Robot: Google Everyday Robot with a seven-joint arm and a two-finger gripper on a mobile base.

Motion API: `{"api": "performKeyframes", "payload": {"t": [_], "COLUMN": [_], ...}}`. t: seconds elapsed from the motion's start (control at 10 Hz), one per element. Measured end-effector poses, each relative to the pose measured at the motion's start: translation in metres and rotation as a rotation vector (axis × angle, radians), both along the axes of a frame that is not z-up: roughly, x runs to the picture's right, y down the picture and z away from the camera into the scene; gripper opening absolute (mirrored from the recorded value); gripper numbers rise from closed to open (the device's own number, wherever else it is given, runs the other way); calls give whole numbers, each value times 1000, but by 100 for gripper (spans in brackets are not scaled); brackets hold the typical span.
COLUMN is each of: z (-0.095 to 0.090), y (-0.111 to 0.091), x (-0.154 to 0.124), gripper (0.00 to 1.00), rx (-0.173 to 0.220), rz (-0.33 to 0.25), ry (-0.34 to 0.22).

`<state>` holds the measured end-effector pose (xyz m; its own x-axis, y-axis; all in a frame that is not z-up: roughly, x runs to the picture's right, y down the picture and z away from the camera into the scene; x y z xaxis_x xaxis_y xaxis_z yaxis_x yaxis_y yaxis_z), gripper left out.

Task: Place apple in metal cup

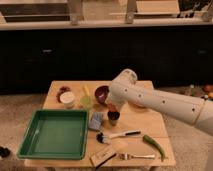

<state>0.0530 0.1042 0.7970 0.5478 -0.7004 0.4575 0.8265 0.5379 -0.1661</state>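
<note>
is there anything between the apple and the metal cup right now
Nothing visible. The apple sits at the gripper, directly above the metal cup, with no object between them. The dark red bowl stands behind, off the path.

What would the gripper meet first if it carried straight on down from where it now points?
Probably the metal cup: the gripper hangs just above its rim, with the apple at its tip, so the apple would likely reach the cup's mouth first. Depth is hard to judge.

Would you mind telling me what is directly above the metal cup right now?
The apple sits just above the metal cup, under the gripper at the arm's end. The arm covers the gripper, and the apple covers the cup's inside.
</note>
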Motion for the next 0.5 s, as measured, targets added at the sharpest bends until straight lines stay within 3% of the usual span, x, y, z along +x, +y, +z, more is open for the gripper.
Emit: {"api": "performKeyframes", "payload": {"t": [0.5], "z": [-25], "y": [8], "x": [1], "gripper": [0], "rx": [-81], "rz": [-109], "ry": [-114]}}
